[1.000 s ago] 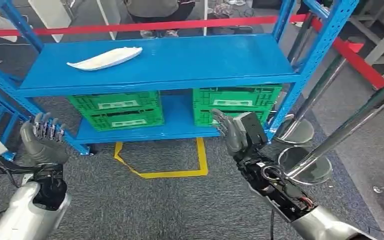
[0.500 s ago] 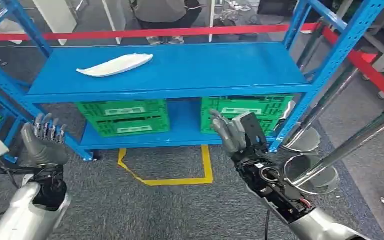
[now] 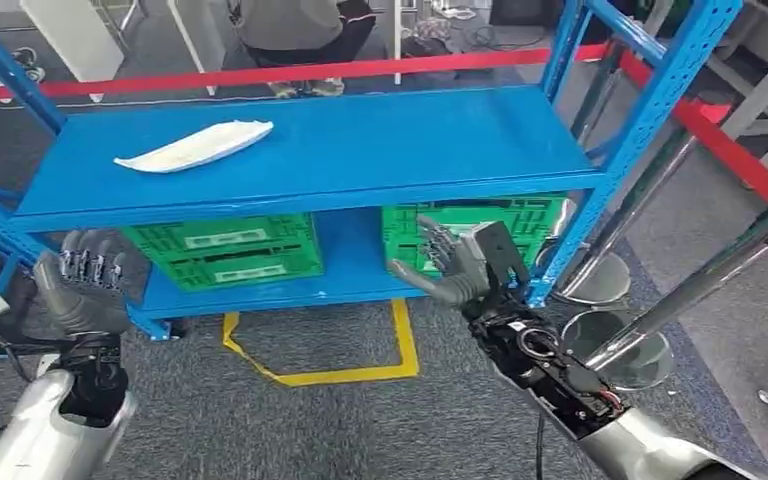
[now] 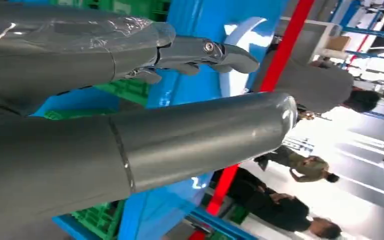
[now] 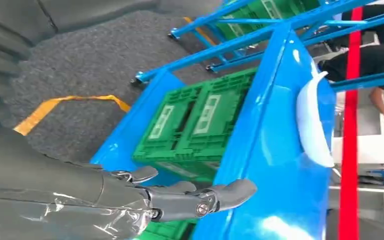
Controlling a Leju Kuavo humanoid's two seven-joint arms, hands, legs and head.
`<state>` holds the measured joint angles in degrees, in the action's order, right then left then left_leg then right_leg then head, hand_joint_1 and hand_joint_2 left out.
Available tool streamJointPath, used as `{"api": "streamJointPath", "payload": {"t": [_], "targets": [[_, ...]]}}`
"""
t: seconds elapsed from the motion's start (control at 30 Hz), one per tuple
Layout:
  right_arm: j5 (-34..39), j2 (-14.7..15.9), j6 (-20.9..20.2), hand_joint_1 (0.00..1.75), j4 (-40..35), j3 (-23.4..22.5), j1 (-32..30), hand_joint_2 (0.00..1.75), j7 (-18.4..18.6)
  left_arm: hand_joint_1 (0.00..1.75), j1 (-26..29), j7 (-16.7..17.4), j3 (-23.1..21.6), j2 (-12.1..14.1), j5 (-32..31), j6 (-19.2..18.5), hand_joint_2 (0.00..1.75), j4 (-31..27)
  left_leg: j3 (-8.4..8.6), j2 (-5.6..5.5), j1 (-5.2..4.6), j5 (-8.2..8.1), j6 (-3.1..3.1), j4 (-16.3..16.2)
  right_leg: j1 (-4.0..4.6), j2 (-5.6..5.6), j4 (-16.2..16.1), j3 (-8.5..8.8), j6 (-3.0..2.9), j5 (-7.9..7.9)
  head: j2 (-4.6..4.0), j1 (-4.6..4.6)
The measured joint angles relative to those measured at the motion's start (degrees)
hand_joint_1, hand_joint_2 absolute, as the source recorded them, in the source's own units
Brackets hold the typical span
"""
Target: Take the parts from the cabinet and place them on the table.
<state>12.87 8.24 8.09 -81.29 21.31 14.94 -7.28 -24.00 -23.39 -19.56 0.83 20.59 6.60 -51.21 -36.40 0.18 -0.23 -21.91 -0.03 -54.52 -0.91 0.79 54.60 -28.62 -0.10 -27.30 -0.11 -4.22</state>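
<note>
Head view: blue cabinet (image 3: 360, 150) ahead, with a long white part (image 3: 193, 146) lying flat on the left half of its upper shelf, well apart from both hands. Below that shelf, two stacks of green crates (image 3: 222, 250) side by side on the lower shelf, one left, one right. Left hand (image 3: 82, 290) raised in front of the cabinet's lower left corner, palm toward the rack, fingers apart and upright, holding nothing. Right hand (image 3: 455, 265) raised before the right-hand green crates, just under the upper shelf's front edge, fingers spread, thumb out to the side, likewise holding nothing. On the grey carpet under the cabinet, yellow floor tape (image 3: 320, 350) marking an outline. Across the back, a red barrier tape (image 3: 260, 75) running behind the cabinet, with a person (image 3: 290, 25) sitting beyond it. To the right, chrome stanchions (image 3: 620, 300) on round bases.

Right wrist view: same white part (image 5: 312, 125) seen on the blue shelf, green crates (image 5: 195, 120) beneath, fingers (image 5: 200, 195) of the right hand extended and empty.

Left wrist view: thumb and fingers (image 4: 205, 52) of the left hand stretched out, nothing between them, white part (image 4: 245, 55) visible beyond the fingertips.
</note>
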Motion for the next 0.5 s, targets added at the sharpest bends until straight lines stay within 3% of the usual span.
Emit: {"api": "streamJointPath", "payload": {"t": [0.03, 0.07, 0.1, 0.13, 0.17, 0.2, 0.27, 0.3, 0.33, 0.37, 0.4, 0.47, 0.5], "targets": [[-0.02, 0.00, 0.00, 0.00, -0.02, -0.02, 0.11, 1.75, 0.04, 0.00, -0.05, 0.02, 0.00, -0.02, 0.00, 0.00, 0.00, -0.04, 0.24, -0.04, -0.15, -1.00, 0.37, 0.11, -0.14, 0.05, -0.43, -0.11, 0.44, -0.21, -0.04, -0.54], [-0.02, 0.00, -0.02, 0.00, -0.02, 0.00, 0.04, 1.75, 0.04, 0.00, 0.05, 0.02, 0.00, -0.02, 0.02, 0.02, 0.00, -0.13, 0.41, -0.12, -0.22, -0.16, 0.80, 0.70, -0.14, 0.03, -0.60, 0.55, 0.76, -0.15, -0.02, -0.87], [-0.02, 0.00, -0.02, 0.00, -0.02, 0.00, -0.04, 1.75, 0.02, 0.00, 0.00, 0.02, 0.00, 0.00, 0.00, 0.02, 0.00, -0.13, 0.86, -0.16, 0.05, -0.19, 1.29, 0.88, 0.04, 0.04, 0.07, 0.64, 1.32, 0.39, -0.02, -0.67], [-0.02, 0.00, -0.02, 0.00, -0.02, 0.00, 0.02, 1.75, 0.02, 0.00, 0.02, 0.00, 0.00, 0.02, 0.00, 0.02, 0.00, -0.18, 1.75, -0.27, 0.13, 0.04, 1.65, 0.94, 0.05, 0.00, 0.02, 1.19, 1.63, 0.09, 0.00, -0.57], [0.00, 0.00, -0.02, 0.00, -0.02, -0.04, -0.02, 1.75, 0.02, 0.00, 0.02, -0.02, 0.00, 0.02, 0.00, 0.02, 0.00, -0.24, 2.42, -0.21, 0.37, 0.00, 1.84, 1.15, -0.18, -0.27, 1.23, 0.63, 1.82, -0.84, 0.00, -0.28], [-0.02, 0.00, 0.00, 0.00, -0.02, -0.07, 0.23, 1.75, -0.02, 0.00, -0.18, -0.04, 0.00, 0.00, 0.00, 0.02, 0.00, -0.28, 2.87, -0.23, 0.41, -0.29, 2.13, 1.13, -0.12, -0.30, 4.52, -0.84, 1.91, -2.06, 0.00, -0.17], [-0.02, 0.00, 0.00, 0.00, -0.02, -0.09, 0.21, 1.75, 0.02, 0.00, -0.10, -0.02, 0.00, -0.07, 0.00, 0.02, 0.00, -0.26, 3.41, -0.24, 0.34, -0.93, 2.31, 1.13, -0.14, -0.31, 14.27, -6.58, 2.40, -5.66, 0.00, -0.26], [-0.11, 0.00, -0.02, 0.00, 0.00, -0.04, 0.05, 1.75, 0.07, 0.00, 0.03, -0.02, 0.00, -0.11, 0.00, 0.00, 0.00, -0.26, 3.73, -0.25, 0.28, -1.26, 2.33, 1.12, -0.15, -0.32, 17.49, -8.83, 2.45, -7.23, 0.00, -0.33], [-0.20, 0.00, -0.18, 0.00, 0.07, -0.04, 0.02, 1.75, 0.09, 0.00, 0.14, -0.02, 0.00, -0.11, 0.00, 0.00, 0.00, -0.26, 4.15, -0.28, 0.24, -1.61, 2.36, 1.10, -0.16, -0.34, 18.54, -10.15, 2.54, -7.36, 0.00, -0.28], [-0.37, 0.02, -0.17, 0.00, 0.11, -0.13, 0.08, 1.75, 0.13, 0.00, 0.18, -0.02, 0.00, -0.13, 0.00, -0.02, 0.00, -0.26, 4.69, -0.35, 0.22, -2.00, 2.31, 1.10, -0.16, -0.36, 16.89, -10.15, 2.41, -5.80, 0.00, -0.28], [-0.76, 0.02, -0.15, 0.00, 0.15, -0.33, 0.23, 1.75, 0.15, 0.00, 0.17, -0.04, 0.00, -0.13, 0.00, -0.04, 0.00, -0.26, 5.32, -0.42, 0.22, -2.43, 2.20, 1.10, -0.15, -0.39, 12.79, -8.96, 2.14, -2.82, 0.00, -0.28], [-1.22, 0.18, -0.17, 0.00, 0.20, -0.61, 0.74, 1.75, 0.15, 0.00, 0.05, -0.04, 0.00, -0.17, 0.00, -0.07, 0.00, -0.26, 6.66, -0.43, 0.19, -3.38, 1.84, 1.10, 0.00, -0.49, 1.92, -5.16, 1.33, 4.69, 0.00, -0.26], [-1.31, 0.28, -0.22, 0.00, 0.31, -0.70, 1.08, 1.75, 0.15, 0.00, -0.02, -0.09, 0.00, -0.20, 0.00, -0.07, 0.00, -0.26, 7.05, -0.46, 0.08, -3.66, 1.61, 1.04, 0.24, -0.60, 0.37, -4.91, 1.11, 4.13, 0.00, -0.68]]}}
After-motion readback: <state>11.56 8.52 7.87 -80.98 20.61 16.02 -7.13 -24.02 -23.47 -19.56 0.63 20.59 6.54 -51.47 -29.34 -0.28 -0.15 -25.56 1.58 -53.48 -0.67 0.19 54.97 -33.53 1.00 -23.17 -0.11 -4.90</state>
